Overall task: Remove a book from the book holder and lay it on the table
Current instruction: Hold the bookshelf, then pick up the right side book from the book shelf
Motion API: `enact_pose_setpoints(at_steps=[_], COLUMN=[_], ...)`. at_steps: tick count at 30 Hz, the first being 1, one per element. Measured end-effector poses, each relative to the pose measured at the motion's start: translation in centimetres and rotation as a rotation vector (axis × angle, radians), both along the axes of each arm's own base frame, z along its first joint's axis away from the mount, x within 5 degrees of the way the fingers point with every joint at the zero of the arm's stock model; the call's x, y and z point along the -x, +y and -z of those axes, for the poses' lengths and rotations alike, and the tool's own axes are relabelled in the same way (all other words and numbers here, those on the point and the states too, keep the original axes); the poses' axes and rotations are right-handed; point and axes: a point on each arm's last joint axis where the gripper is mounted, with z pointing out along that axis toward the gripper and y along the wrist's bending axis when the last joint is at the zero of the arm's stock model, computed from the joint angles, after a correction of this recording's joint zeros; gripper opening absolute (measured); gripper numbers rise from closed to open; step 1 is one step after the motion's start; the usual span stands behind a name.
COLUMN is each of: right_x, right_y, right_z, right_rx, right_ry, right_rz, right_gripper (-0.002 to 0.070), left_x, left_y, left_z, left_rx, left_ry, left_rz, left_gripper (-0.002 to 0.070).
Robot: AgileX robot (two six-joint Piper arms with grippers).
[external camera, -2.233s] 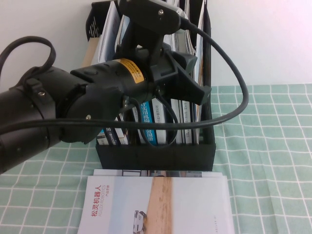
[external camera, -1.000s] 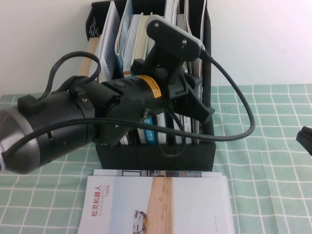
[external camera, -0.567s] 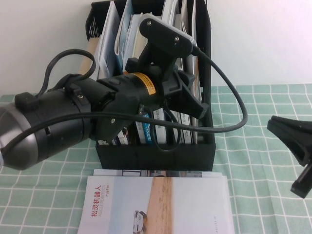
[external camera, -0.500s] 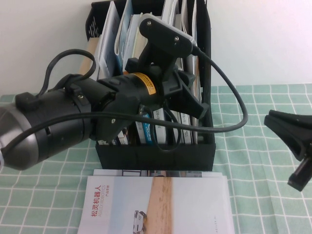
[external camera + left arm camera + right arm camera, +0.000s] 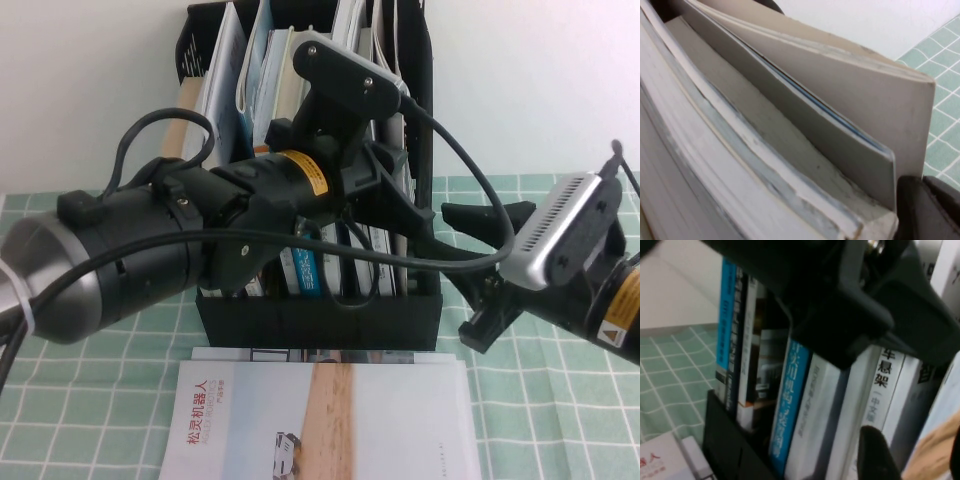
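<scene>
**Black rack, two arms closing in on the upright books**

Black plastic book holder (image 5: 318,318) stands on the mint-green checked surface (image 5: 540,420), its slots full of upright books. One book (image 5: 325,425), white with a red title and a tan band, already lies flat on top of another just in front of the holder's low front wall.

Left gripper (image 5: 385,195) is up inside the holder among the upright volumes; whether its jaws are clenched or released I cannot tell. Its wrist view shows mostly page edges and covers pressed close.

Right gripper (image 5: 470,275) hangs just beside the holder's right end, jaws spread and empty, pointing at the spines.

Judging by this, the step in hand is the reach for a volume. Next, the right jaws need to line up on a single spine without snagging the left arm's cable (image 5: 490,190).
</scene>
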Motion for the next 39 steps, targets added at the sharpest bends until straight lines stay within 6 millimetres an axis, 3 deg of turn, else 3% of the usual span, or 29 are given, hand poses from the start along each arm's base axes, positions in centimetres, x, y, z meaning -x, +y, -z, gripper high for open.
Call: enact_pose_setpoints(at_steps=[7,18,39], right_x=[-2.0,-4.3,-4.9], right_y=[0.2,3.2,3.5], right_z=[2.4,2.9,3.2], right_rx=[-0.034,-0.081,-0.095], right_ry=[0.047,0.024,0.023], right_rz=[0.187,0.137,0.189], right_gripper=[0.0323,0.0323,0.03], left_x=[-0.1,-0.1,-0.2], left_y=[-0.1,-0.1,-0.1], left_z=[0.0,0.0,0.0], left_rx=[0.014,0.021,0.029], left_ry=[-0.003,-0.005,-0.009], left_rz=[-0.004,-0.005,-0.008], left_gripper=[-0.0003,-0.0003,-0.0003])
